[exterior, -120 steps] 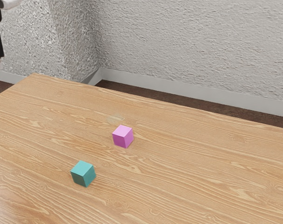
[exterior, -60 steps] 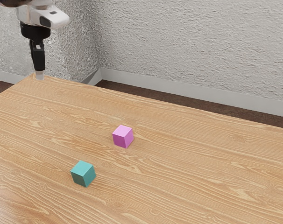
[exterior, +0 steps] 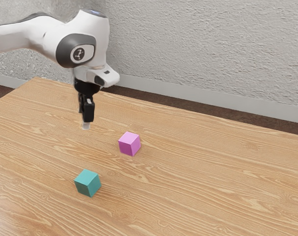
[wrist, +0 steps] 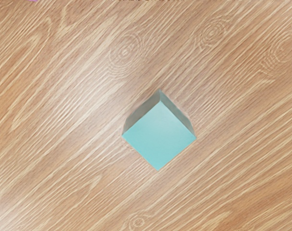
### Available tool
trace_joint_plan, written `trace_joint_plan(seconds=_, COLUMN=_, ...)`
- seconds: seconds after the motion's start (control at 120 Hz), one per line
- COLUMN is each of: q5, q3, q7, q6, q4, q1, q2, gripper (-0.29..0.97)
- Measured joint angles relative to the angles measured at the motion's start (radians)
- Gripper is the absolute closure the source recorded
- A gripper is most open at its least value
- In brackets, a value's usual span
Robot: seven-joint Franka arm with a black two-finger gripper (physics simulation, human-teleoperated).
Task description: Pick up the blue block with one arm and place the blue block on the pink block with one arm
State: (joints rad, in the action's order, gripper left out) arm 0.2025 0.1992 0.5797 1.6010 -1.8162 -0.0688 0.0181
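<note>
Wood grain ran across the surface (exterior: 213, 187), which carried two cubes set apart from each other. The blue block (exterior: 87, 182), more teal than blue, sat on the surface toward the near edge, touching nothing. The pink block (exterior: 129, 143) rested farther back and toward the exterior view's right of it. The white arm (exterior: 65, 44) came in from the exterior view's left and bent down, with the jaws pointing straight at the surface and hanging above it, to the exterior view's left of the pink block and well clear of both cubes. They were seen edge-on as one dark column, so I could not tell whether they stood apart or together. In the wrist view the blue block (wrist: 158, 134) lay below the hand, turned corner-on, with bare wood all round it. A rough grey wall (exterior: 213, 44) stood behind.
</note>
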Motion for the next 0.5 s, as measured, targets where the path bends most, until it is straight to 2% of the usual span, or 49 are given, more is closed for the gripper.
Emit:
trace_joint_plan(seconds=0.275, q5=-0.005, q3=0.01, q7=-0.151, q6=0.19, q4=-0.16, q1=-0.03, q2=0.024, gripper=0.0)
trace_joint_plan(seconds=0.5, q5=-0.082, q3=0.012, q7=-0.273, q6=0.383, q4=-0.364, q1=-0.079, q2=0.031, gripper=0.0)
